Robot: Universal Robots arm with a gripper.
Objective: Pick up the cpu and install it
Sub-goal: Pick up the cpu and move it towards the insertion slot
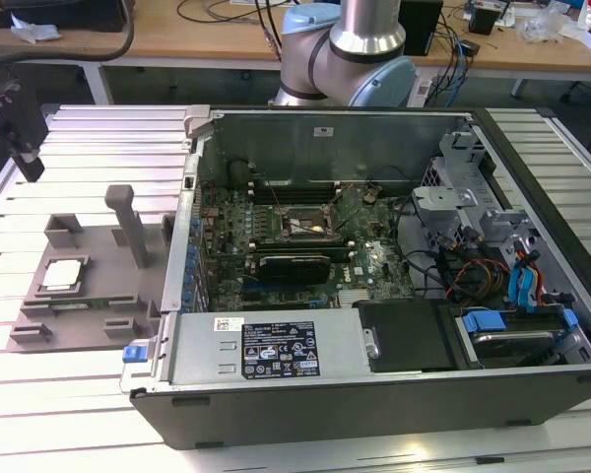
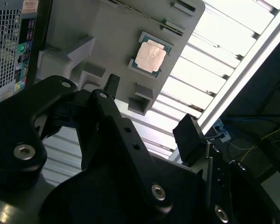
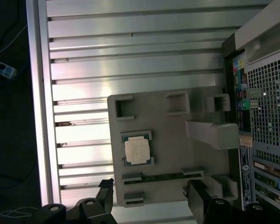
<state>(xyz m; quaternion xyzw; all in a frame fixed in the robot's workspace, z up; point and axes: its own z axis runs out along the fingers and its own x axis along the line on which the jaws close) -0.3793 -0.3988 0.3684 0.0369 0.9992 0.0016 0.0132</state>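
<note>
The cpu (image 1: 61, 274) (image 2: 150, 56) (image 3: 137, 150) is a small square chip with a shiny metal top. It lies flat in a recess of the grey plastic tray (image 1: 98, 296) (image 2: 84, 28) (image 3: 177, 154), at the exterior view's left beside the open computer case. My gripper (image 1: 25, 158) (image 2: 151, 112) (image 3: 151, 200) hangs high above the tray, roughly over the chip. It is open, its black fingers (image 3: 198, 196) spread wide with nothing between them, and it is clear of the chip.
The open computer case (image 1: 374, 384) lies on its side on the slatted metal table (image 1: 69, 414). Its motherboard carries an open socket frame (image 1: 308, 225) and a long black card (image 1: 294, 264). A tall grey post (image 1: 130, 227) rises from the tray near the case wall.
</note>
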